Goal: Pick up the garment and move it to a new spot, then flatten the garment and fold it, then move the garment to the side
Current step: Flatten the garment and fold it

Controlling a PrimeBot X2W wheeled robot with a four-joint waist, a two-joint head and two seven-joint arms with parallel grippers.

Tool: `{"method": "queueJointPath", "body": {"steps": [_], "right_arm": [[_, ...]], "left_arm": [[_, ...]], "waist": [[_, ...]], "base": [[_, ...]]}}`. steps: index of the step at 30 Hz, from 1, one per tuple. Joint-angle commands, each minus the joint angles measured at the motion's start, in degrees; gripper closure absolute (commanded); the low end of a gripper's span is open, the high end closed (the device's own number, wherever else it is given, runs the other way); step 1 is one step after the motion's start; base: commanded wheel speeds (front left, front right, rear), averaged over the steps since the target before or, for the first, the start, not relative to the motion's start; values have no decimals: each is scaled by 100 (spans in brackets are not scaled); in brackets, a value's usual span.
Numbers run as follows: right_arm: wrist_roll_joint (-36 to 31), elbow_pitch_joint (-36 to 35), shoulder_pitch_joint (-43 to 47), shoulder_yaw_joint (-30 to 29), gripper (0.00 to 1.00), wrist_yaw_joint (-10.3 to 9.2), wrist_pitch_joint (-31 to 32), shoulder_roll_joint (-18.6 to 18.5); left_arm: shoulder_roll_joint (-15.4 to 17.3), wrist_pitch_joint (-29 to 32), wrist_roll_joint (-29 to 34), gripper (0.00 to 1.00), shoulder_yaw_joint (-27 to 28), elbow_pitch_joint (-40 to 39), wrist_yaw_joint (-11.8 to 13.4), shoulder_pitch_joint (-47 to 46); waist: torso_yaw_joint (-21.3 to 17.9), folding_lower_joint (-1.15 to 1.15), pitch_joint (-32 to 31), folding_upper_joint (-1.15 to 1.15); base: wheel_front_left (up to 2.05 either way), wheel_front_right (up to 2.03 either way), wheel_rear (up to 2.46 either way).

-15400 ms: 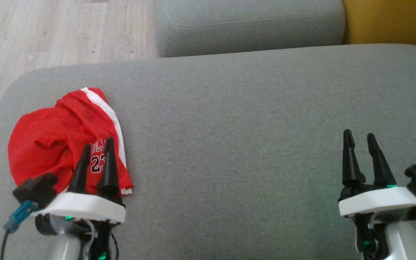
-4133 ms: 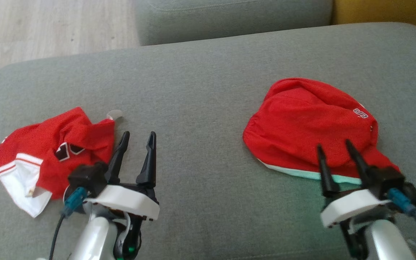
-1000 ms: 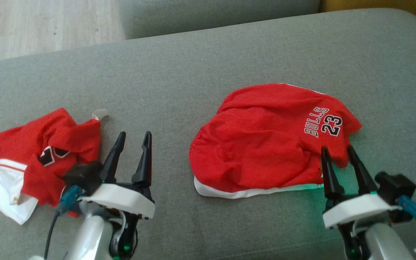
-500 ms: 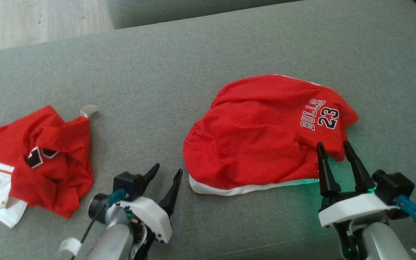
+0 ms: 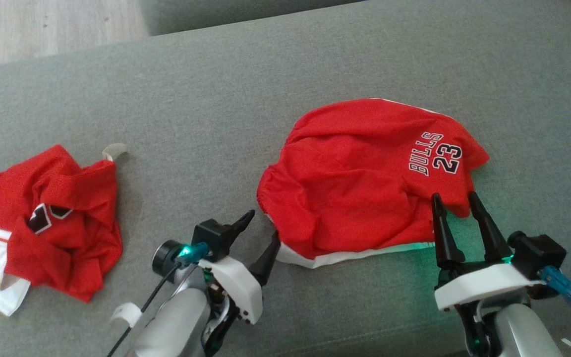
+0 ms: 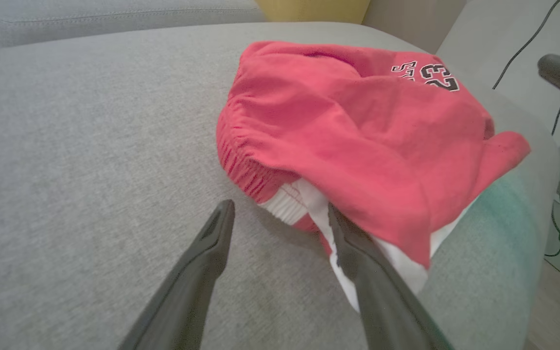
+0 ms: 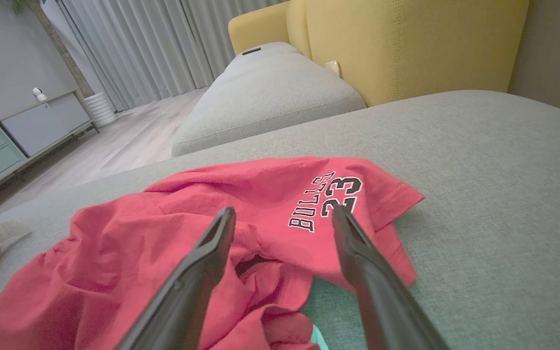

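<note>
Zero grabbed right now: left gripper (image 5: 263, 224) and right gripper (image 5: 453, 195) are both wide open and empty. Flattening, folding and the side move are all left, though the shorts (image 5: 360, 183) are probably in their new spot already. Left one angles in low at the near white edge (image 5: 305, 258). Right one points at the hem (image 5: 458, 208) below the print (image 5: 436, 154), mid-sofa (image 5: 216, 99).

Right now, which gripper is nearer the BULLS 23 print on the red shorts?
Right. The right gripper is just short of the BULLS 23 print; the left gripper is at the opposite, waistband end of the red shorts.
</note>
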Motion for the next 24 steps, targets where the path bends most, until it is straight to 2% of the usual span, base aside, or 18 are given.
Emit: {"method": "queueJointPath", "body": {"steps": [1,11,20,24], "right_arm": [[-40,-200,-194,140,0,-5,-11,6],[-43,-172,-200,133,0,-5,-11,17],[-38,-150,-257,199,0,-5,-10,22],[-35,-121,-274,217,0,-5,-22,23]], "left_arm": [[8,-69,-36,0,125,-243,-34,-256],[3,-71,-358,0,-340,-721,-34,-237],[15,-70,-434,0,-451,-64,-33,-494],[3,-34,-750,0,-396,279,-28,-565]], "waist": [[-10,0,3,0],[-54,0,-1,0],[-138,0,69,0],[-184,0,81,0]], "base": [[0,0,0],[0,0,0],[0,0,0],[0,0,0]]}}
